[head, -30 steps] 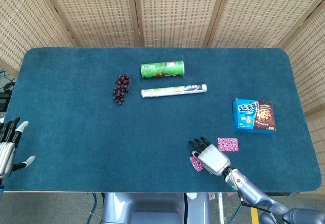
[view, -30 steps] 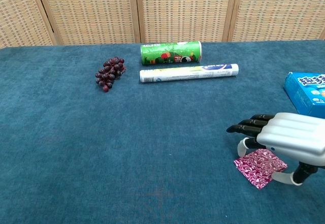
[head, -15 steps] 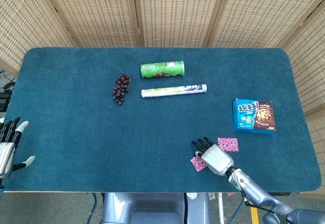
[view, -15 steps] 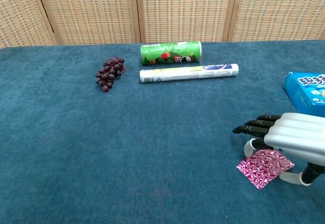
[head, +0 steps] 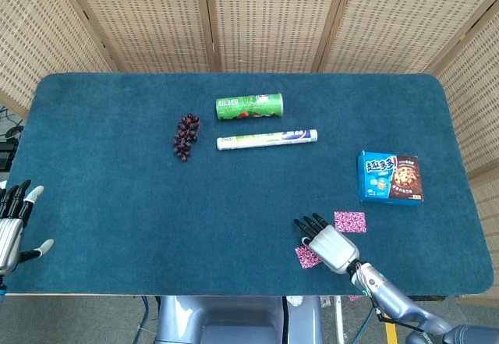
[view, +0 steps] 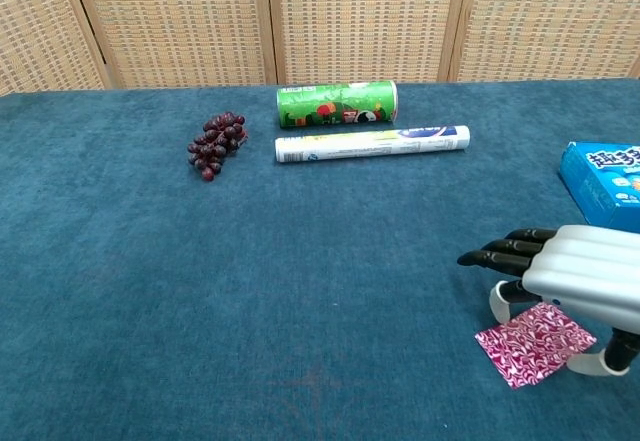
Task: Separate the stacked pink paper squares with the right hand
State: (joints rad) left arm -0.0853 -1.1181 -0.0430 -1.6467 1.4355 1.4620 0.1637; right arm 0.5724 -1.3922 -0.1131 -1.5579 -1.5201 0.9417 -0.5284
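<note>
One pink patterned paper square [head: 306, 257] [view: 535, 343] lies flat on the blue cloth near the table's front edge. My right hand [head: 327, 242] [view: 570, 271] hovers low over it, fingers stretched out side by side and pointing left. The thumb tip [view: 600, 362] touches the cloth at the square's right edge, and another white finger part stands at its far left edge. A second pink square [head: 350, 221] lies apart, just behind and to the right of the hand; the chest view does not show it. My left hand [head: 12, 227] hovers open at the table's front left edge.
A blue biscuit box [head: 390, 178] [view: 603, 183] lies behind the right hand. Further back in the middle are a white tube [head: 267, 139] [view: 372, 144], a green can [head: 249, 107] [view: 337, 103] on its side and a bunch of dark grapes [head: 185, 136] [view: 216, 144].
My right hand has drawn back toward the front edge and slightly right, and the pink square under it slid along with it, away from the second square. The left hand has not moved.
</note>
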